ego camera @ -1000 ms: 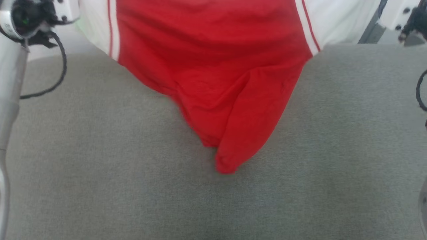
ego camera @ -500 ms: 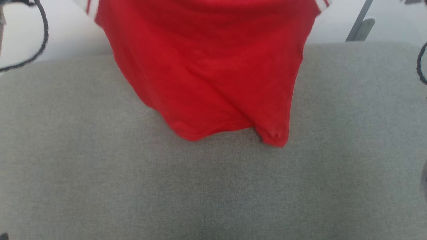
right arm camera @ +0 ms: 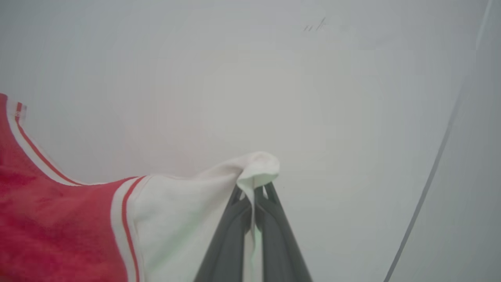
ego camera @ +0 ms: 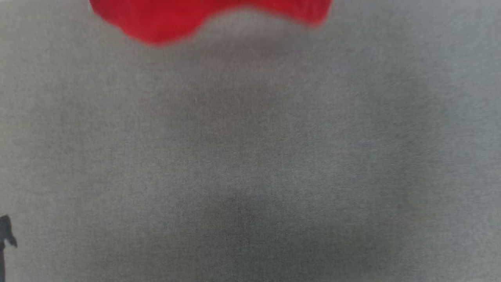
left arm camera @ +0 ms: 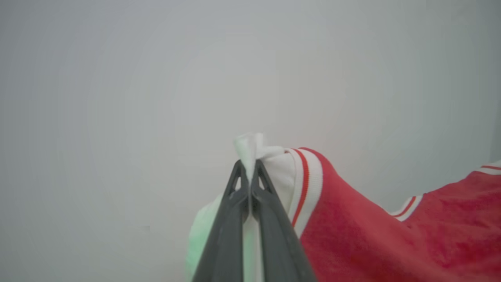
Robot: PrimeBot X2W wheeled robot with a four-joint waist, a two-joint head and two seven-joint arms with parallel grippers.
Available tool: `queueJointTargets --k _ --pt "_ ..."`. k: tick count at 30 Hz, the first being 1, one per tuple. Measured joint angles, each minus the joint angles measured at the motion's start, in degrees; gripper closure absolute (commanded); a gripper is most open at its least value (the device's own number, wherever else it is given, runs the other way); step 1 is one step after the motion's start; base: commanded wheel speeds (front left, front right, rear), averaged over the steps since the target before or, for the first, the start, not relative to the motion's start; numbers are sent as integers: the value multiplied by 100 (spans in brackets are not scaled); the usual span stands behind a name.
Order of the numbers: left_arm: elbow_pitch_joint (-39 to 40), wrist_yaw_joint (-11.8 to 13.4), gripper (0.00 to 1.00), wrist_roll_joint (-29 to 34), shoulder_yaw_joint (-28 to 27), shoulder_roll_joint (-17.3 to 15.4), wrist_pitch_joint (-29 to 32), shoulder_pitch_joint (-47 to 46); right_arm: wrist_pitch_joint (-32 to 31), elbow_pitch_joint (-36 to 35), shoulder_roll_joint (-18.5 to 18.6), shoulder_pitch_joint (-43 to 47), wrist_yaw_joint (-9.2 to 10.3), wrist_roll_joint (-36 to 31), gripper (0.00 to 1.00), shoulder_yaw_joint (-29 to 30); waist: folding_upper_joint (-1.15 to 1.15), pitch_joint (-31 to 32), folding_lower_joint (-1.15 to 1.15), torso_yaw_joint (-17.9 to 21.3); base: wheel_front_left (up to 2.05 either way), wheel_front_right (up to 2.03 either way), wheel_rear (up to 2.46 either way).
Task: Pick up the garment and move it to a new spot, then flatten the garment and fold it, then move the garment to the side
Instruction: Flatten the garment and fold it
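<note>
Cloth of the red shirt (ego camera: 164,17) hangs into the top of the head view as a blurred, wavy lower edge above the grey fabric-covered surface (ego camera: 250,156), which carries a soft shadow beneath it. The blur hides whether the hem touches the surface. A small dark shape (ego camera: 6,231) pokes in at the lower left edge of that view, with too little showing to say what it is. In the left wrist view the left pincer (left arm camera: 248,166) is closed tight, its two dark fingers (left arm camera: 225,235) pressed together on a bunched tip of white sleeve (left arm camera: 280,172), a tuft of which sticks up past the fingertips. Just beside the grip runs the red-and-white stripe trim (left arm camera: 305,184). Beyond it the red body sags away to the right of that view and rises again toward more trim at the edge. In the right wrist view the right pincer (right arm camera: 253,190) is likewise clamped on a fold of the other white sleeve (right arm camera: 184,211), whose cloth curls over the fingertips, and the red body droops off to the left. Behind both grips stands a plain pale wall (right arm camera: 313,98).
</note>
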State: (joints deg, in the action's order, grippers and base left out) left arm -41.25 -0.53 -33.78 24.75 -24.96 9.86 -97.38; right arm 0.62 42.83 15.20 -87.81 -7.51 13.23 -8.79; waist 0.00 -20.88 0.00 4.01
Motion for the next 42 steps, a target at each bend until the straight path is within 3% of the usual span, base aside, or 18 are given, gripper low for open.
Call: queueJointTargets --k 2,5,8,16,21,29,34,37,42 --pt "-169 -16 100 94 -11 69 -445 -240 632 172 73 -249 0 -314 100 -23 0 -186 0 -22 0 0 0" --pt "-504 -238 100 275 67 164 -1281 -421 1313 475 180 -573 0 -872 100 -81 0 -468 0 -104 0 0 0" --pt "-876 -375 100 286 157 199 -1513 -357 1384 756 156 -550 0 -956 100 -177 0 -546 0 -213 0 0 0" --pt "-1603 -641 100 16 461 292 -1267 675 1255 1392 134 398 -2 -113 100 -778 0 -359 0 -376 0 0 0" --pt "-1605 -679 100 -391 754 291 -625 1611 853 1115 221 1273 -3 872 100 -1415 0 -145 0 -414 0 0 0" --pt "-692 -680 100 -1266 1010 -112 380 3307 91 -183 912 2887 -2 2238 100 -2219 0 249 0 -425 0 0 0" --pt "296 -649 100 -1715 1001 -571 987 4486 -498 -1056 1334 3867 -3 2805 100 -2441 0 458 0 -384 0 0 0" --pt "1148 -434 100 -1961 933 -925 1192 5266 -839 -1601 1616 4459 -2 3081 100 -2476 0 544 0 -353 0 0 0" --pt "2808 216 100 -2232 844 -1552 1423 6646 -1377 -2542 2091 5391 -2 3472 100 -2440 0 624 0 -311 0 0 0"
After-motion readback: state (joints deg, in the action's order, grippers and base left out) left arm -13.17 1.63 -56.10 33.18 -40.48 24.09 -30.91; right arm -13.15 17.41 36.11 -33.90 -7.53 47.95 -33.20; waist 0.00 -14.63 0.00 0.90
